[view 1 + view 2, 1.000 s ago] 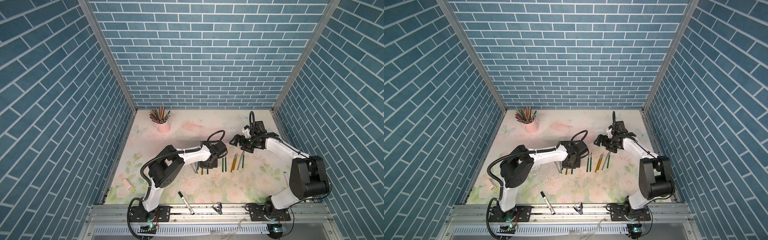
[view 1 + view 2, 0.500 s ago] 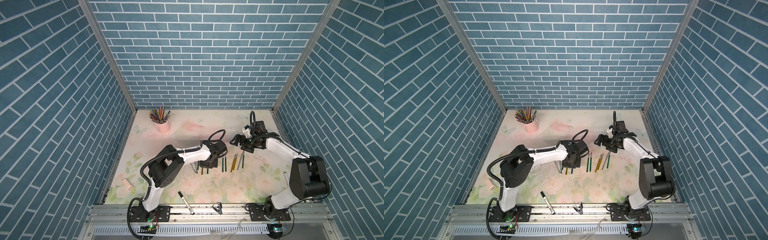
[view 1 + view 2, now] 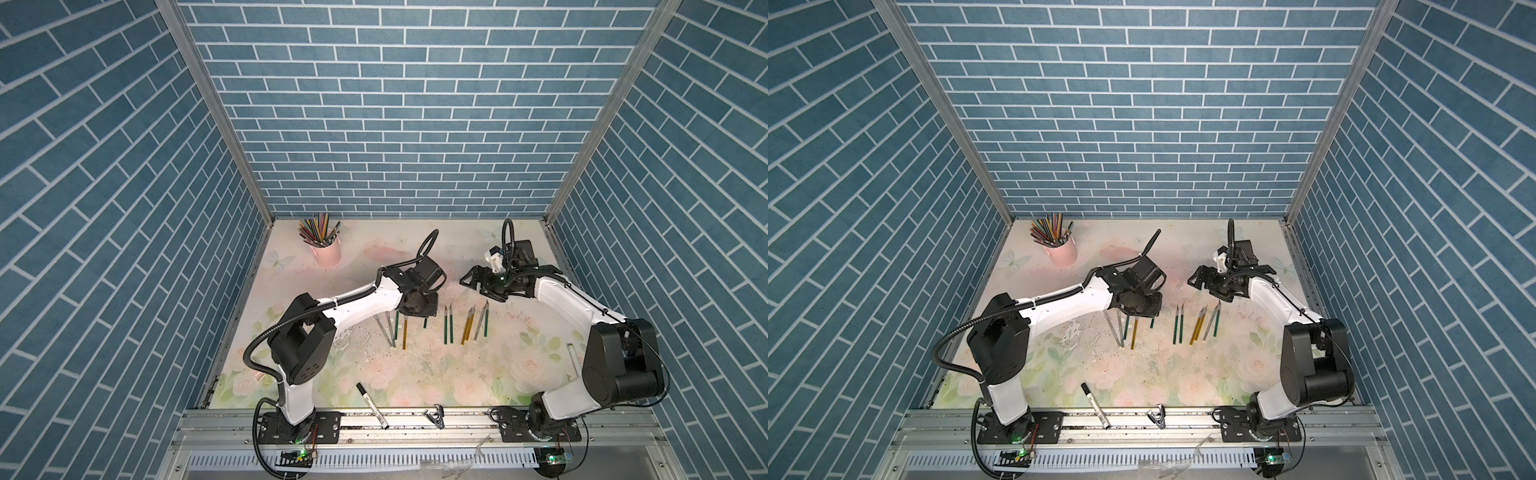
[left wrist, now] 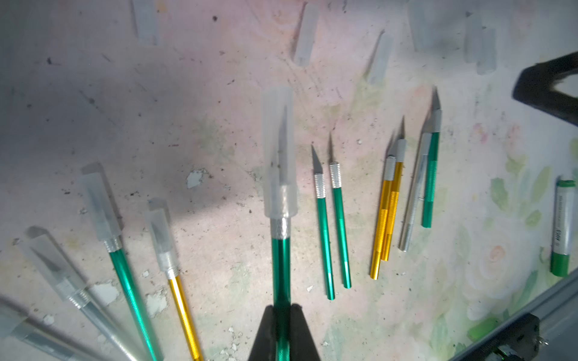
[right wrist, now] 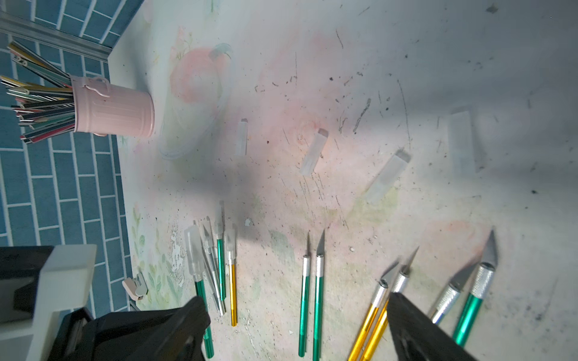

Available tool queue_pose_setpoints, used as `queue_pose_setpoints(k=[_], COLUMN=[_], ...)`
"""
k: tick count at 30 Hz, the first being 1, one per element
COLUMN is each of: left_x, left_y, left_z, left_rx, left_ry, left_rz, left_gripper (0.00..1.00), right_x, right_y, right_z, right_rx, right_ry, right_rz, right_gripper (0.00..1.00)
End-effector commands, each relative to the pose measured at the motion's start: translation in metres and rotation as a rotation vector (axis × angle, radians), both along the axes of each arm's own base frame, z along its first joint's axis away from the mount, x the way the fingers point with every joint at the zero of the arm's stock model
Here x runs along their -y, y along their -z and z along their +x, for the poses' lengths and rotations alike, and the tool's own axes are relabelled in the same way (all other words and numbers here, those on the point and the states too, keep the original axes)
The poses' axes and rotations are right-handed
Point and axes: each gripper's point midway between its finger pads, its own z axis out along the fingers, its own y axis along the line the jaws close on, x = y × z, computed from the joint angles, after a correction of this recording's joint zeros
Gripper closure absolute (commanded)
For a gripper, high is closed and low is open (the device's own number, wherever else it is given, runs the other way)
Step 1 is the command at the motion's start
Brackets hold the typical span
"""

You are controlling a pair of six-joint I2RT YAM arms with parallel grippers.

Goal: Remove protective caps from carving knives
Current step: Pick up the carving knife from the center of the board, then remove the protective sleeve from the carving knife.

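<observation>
Blue-brick walls on three sides, metal rail along the open front, scuffed floral tabletop [image 3: 419, 374] between. Near the middle, a rough row of carving knives [image 5: 317, 300], blades toward the back wall. Right half of the row: six bare knives [image 4: 340, 225], two green, two gold, one silver, one green, in close pairs with narrow gaps between. Left half: capped knives [image 4: 101, 209] fanned tightly, handles converging.

Left tool [image 4: 281, 312] clamped on the handle of a capped green knife [image 4: 281, 256], protective cap [image 4: 278, 150] seated over the blade, raised off the surface and seen between the two groups in the left wrist view. Right tool [image 5: 295, 298] spread wide, holding nothing, hovering just past the blade tips of the bare knives.

Behind the row, loose caps [image 5: 314, 151] scattered apart, well short of the back wall. Pink cup [image 3: 327, 254] of pencils in the back left corner, well apart from both arms. Broad free strip from the handle ends to the front rail, with a marker pen [image 3: 371, 405] lying across that edge and a black clip [image 3: 434, 417] on the rail. Green-and-white tube [image 4: 563, 228] near the right edge.
</observation>
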Motion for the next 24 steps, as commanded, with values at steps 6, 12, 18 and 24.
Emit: queue_pose_setpoints(k=[6, 12, 18, 24], left_x=[0.003, 0.011, 0.014, 0.016], left_y=[-0.022, -0.019, -0.016, -0.016], left_z=[0.006, 0.007, 0.009, 0.010], left_rx=[0.057, 0.045, 0.041, 0.042], left_ry=[0.096, 0.095, 0.094, 0.096], left_rz=[-0.075, -0.104, -0.109, -0.113], left_gripper=[0.96, 0.96, 0.96, 0.96], right_x=[-0.021, -0.043, -0.068, -0.083], right_y=[-0.040, -0.044, -0.044, -0.038], right_z=[0.011, 0.012, 0.009, 0.006], right_rx=[0.101, 0.107, 0.093, 0.075], right_ry=[-0.029, -0.069, -0.121, -0.144], right_rz=[0.130, 0.159, 0.189, 0.194], right_gripper=[0.15, 0.20, 0.30, 0.37])
